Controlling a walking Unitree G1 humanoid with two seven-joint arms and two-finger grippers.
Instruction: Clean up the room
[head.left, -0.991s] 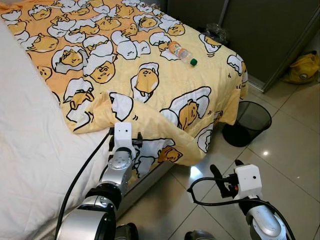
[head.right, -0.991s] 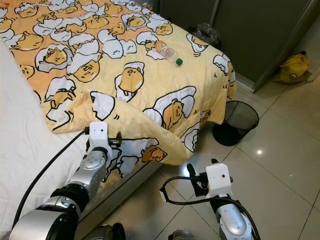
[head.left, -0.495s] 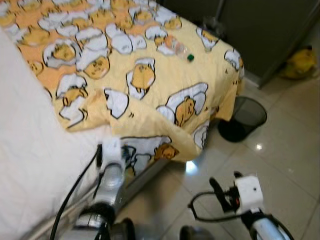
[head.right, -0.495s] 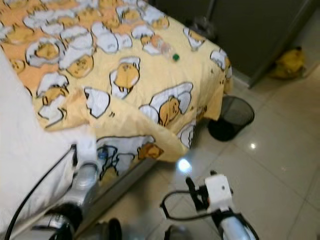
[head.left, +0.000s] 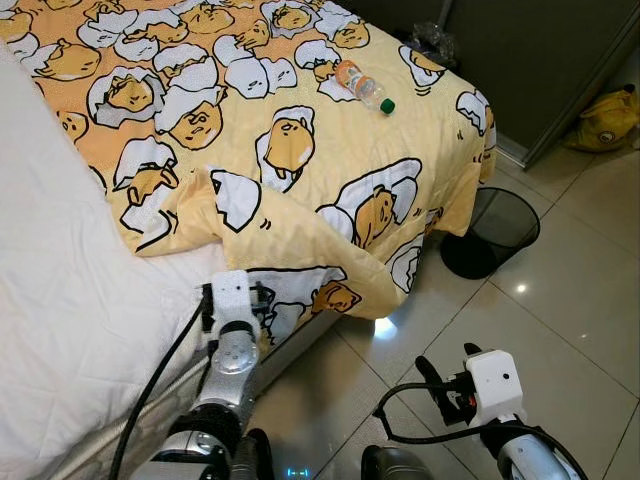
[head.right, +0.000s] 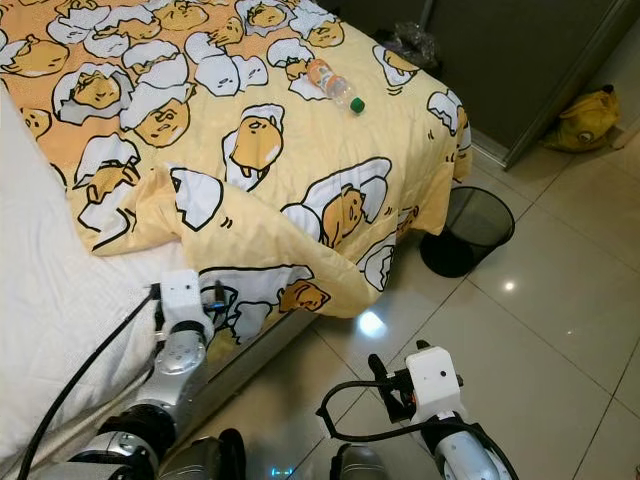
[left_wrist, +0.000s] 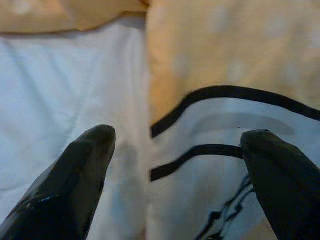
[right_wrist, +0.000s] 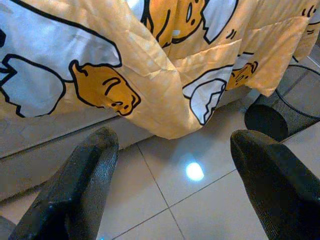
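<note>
Left gripper (left_wrist: 177, 165) spread wide, holding nothing, fingers (left_wrist: 75, 175) astride the hanging edge of the yellow cartoon-printed quilt (head.left: 300, 150) where it meets the white bed sheet (head.left: 70, 300); one finger over the sheet, the other over the quilt. Right gripper (right_wrist: 170, 185) also wide open and empty, high over the tiled floor (head.left: 570, 290), pointed toward the drooping quilt corner. Clear plastic bottle with orange label and green cap (head.left: 362, 87) lying on its side on the quilt near the far corner of the bed, well apart from both grippers, long axis running slantwise with the cap toward the robot's right. Black mesh wastebasket (head.left: 492, 232) on the floor just beside that bed corner, between bottle and right gripper. Probably nearer to the right arm; a reach forward over the bed needed, judging from the layout.
</note>
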